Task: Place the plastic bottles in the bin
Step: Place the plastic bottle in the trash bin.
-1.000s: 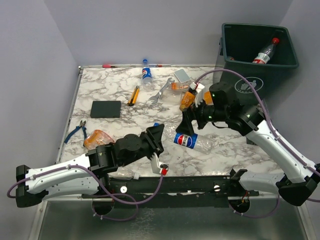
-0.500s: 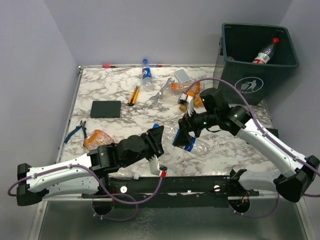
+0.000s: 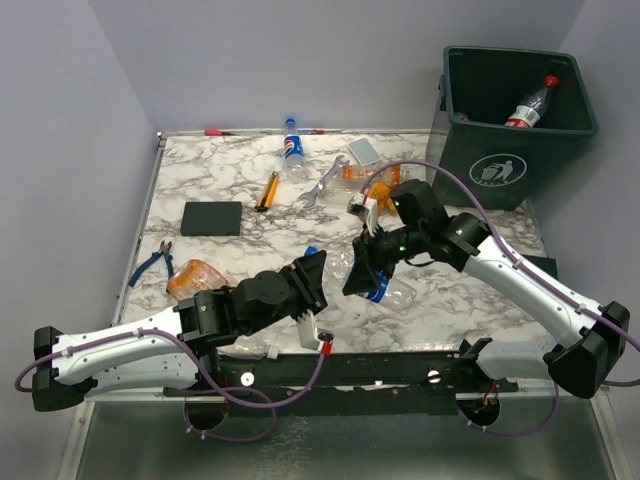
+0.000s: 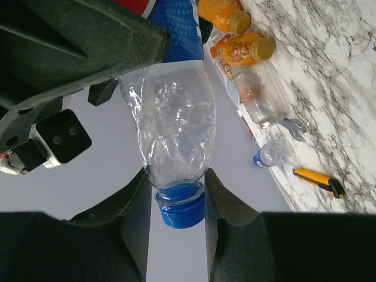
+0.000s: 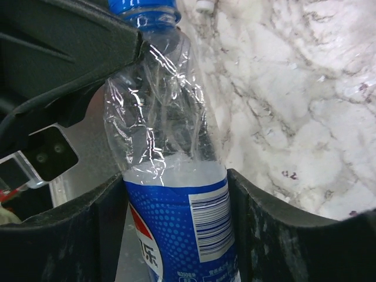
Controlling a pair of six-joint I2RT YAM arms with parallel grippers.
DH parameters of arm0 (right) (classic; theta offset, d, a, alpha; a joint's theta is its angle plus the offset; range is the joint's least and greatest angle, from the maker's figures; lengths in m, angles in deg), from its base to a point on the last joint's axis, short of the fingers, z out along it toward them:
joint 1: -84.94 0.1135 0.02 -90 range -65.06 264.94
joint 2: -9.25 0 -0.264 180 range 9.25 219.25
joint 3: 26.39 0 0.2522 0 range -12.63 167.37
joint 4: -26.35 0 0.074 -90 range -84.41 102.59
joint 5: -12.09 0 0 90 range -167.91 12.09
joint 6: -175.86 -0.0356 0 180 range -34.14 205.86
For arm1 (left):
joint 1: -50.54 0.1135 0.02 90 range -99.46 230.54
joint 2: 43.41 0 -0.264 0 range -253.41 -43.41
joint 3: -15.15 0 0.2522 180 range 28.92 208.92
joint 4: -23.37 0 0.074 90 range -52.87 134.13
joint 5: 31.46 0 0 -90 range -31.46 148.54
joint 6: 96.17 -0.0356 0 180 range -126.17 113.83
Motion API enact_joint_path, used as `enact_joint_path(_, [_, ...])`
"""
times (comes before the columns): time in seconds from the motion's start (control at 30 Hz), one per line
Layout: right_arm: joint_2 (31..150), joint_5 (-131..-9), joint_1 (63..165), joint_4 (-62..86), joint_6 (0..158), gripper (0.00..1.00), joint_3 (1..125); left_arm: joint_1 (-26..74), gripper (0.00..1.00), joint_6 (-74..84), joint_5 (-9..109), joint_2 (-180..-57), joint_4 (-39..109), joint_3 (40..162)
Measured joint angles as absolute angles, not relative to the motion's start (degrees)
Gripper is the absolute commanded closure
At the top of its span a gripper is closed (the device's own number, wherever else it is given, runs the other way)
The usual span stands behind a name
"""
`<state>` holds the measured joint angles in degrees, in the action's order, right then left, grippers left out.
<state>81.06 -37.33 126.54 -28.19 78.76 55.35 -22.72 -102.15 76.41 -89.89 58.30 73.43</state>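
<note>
I see a crumpled clear bottle (image 5: 167, 129), thin crinkly plastic with a glossy blue label and ribbed blue cap, near the middle of the marble counter's (image 3: 230, 175) near edge. My right gripper (image 5: 176, 200) clamps its label and my left gripper (image 4: 175, 188) pinches its neck.

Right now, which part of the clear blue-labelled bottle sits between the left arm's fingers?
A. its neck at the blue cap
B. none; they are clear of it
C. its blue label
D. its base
A: in the left wrist view the left fingers flank the blue-labelled bottle at its neck, by the blue cap; the right fingers flank the label.
</note>
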Motion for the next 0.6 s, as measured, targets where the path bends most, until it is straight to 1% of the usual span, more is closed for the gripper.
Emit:
enact_joint_path(0.1, [81.46, -36.33, 127.0, -27.69, 78.5, 0.58, 54.9, -22.72, 0.82, -101.84, 76.65, -89.69, 59.07, 73.43])
enact_joint_path(0.17, [81.09, -35.67, 127.11, -26.99, 77.96, 0.63, 54.11, -22.72, 0.67, -101.56, 76.67, -89.25, 59.59, 73.43])
enact_joint_path(0.2, [80.78, -35.58, 127.16, -26.51, 77.56, 0.65, 53.74, -22.72, 0.43, -101.39, 76.67, -89.01, 59.77, 73.43])
enact_joint_path(0.23, [80.39, -35.71, 127.22, -26.09, 77.15, 0.67, 53.5, -22.74, 0.08, -101.28, 76.67, -88.86, 59.79, 73.43])
enact_joint_path(0.27, [79.88, -36.09, 127.24, -25.72, 76.51, 0.67, 53.34, -22.74, 0.02, -101.17, 76.67, -88.62, 59.66, 73.43])
enact_joint_path(0.37, [77.35, -40.35, 127.59, -23.71, 74.87, 0.65, 53.08, -22.89, 0.01, -98.26, 76.67, -87.83, 57.67, 73.45])
enact_joint_path(0.47, [73.37, -47.39, 127.59, -19.99, 72.16, 0.66, 53.04, -23.04, 0.01, -94.44, 76.85, -87.04, 55.55, 73.47])
enact_joint_path(0.6, [63.23, -59.89, 127.59, -9.44, 67.12, 0.65, 49.78, -23.09, 0.01, -84.29, 78.42, -85.76, 51.13, 73.47])
